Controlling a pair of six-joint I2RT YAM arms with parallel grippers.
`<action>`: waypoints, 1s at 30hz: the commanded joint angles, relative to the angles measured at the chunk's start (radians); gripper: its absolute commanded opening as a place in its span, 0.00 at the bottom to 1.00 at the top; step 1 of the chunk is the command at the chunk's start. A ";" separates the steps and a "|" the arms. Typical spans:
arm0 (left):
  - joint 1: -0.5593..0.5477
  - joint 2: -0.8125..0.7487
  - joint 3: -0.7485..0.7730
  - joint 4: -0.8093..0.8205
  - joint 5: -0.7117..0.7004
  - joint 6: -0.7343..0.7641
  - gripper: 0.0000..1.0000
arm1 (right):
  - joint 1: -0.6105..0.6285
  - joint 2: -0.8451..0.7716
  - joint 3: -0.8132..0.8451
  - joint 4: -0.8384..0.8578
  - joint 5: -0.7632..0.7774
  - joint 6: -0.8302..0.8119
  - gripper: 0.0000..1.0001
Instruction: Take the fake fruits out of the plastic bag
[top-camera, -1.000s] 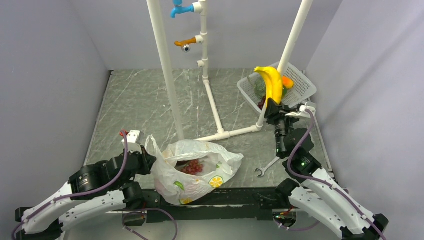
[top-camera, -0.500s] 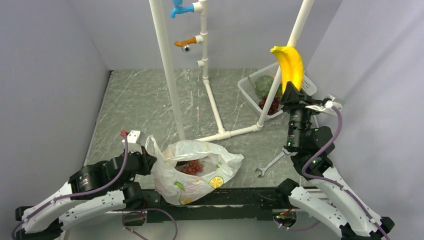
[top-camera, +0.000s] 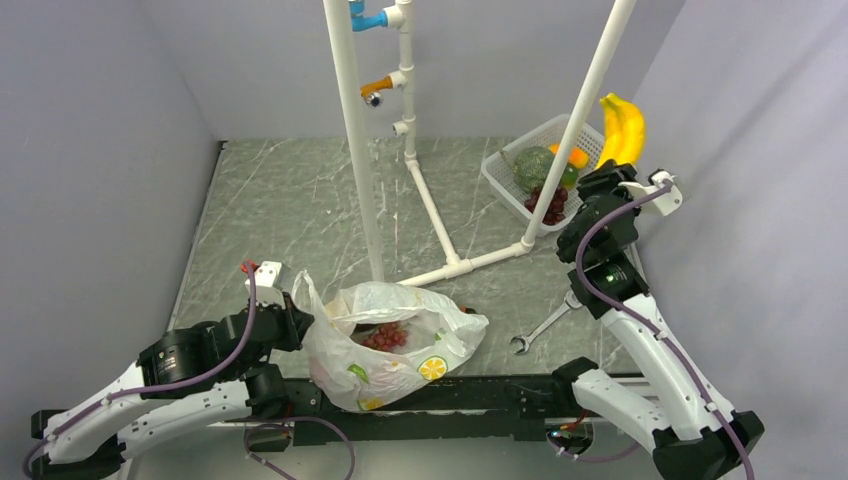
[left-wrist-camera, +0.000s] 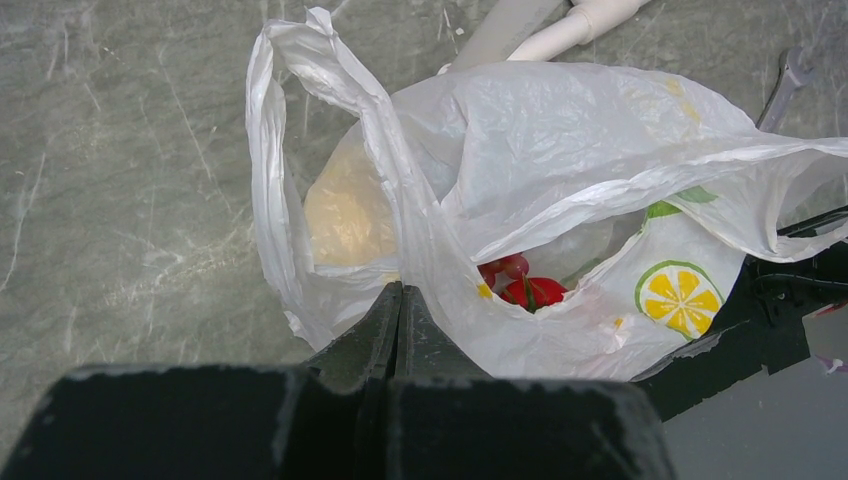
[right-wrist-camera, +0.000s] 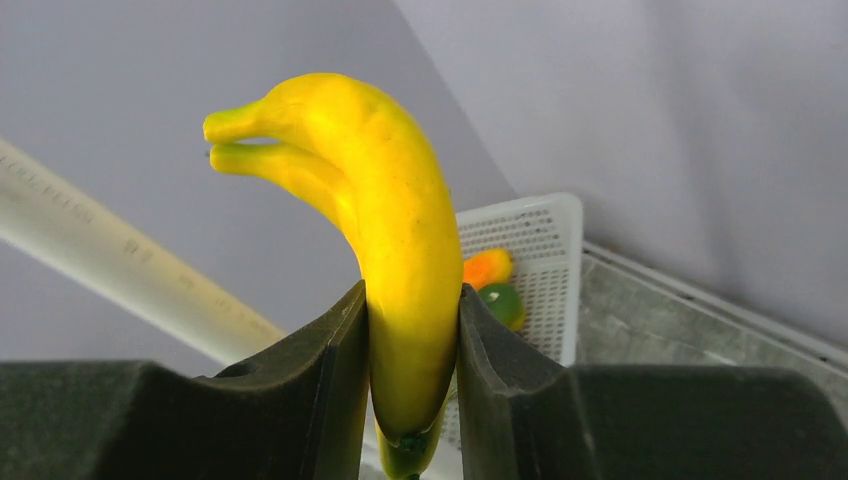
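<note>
Banana (top-camera: 622, 128) position has changed: a second ago it hung over the white basket (top-camera: 503, 180); it now stands upright near the right wall, beyond the basket's far corner. The right arm has swung outward with it. The right gripper (right-wrist-camera: 412, 310) clamps the lower end of the banana, one finger on each side. The white pipe frame (top-camera: 360, 130) sits slightly further right in the top view than before. The left arm and the plastic bag (top-camera: 440, 310) have not moved.

The left gripper (left-wrist-camera: 398, 297) has its fingers pressed together at the bag's left edge; whether film is caught between them cannot be told. The bag lies open on the table (top-camera: 280, 210), at its near edge.

Count:
- Banana: one, held.
- Light red grape bunch (top-camera: 385, 335): one, inside the bag.
- Yellow-orange round fruit (left-wrist-camera: 345, 215): one, seen through the film.
- Basket: one, holding one green melon (top-camera: 533, 165), one dark grape bunch (top-camera: 548, 203) and one orange piece (top-camera: 577, 157).
- Wrench (top-camera: 543, 328): one, right of the bag.
</note>
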 joint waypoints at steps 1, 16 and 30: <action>-0.010 0.005 0.007 0.000 -0.016 -0.005 0.00 | -0.006 -0.044 -0.003 -0.016 -0.177 0.057 0.00; -0.021 0.002 0.008 0.000 -0.009 -0.004 0.00 | -0.248 0.280 0.215 -0.173 -0.155 0.066 0.00; -0.039 -0.017 0.005 0.000 -0.021 -0.013 0.00 | -0.588 0.595 0.223 -0.353 -0.715 0.379 0.00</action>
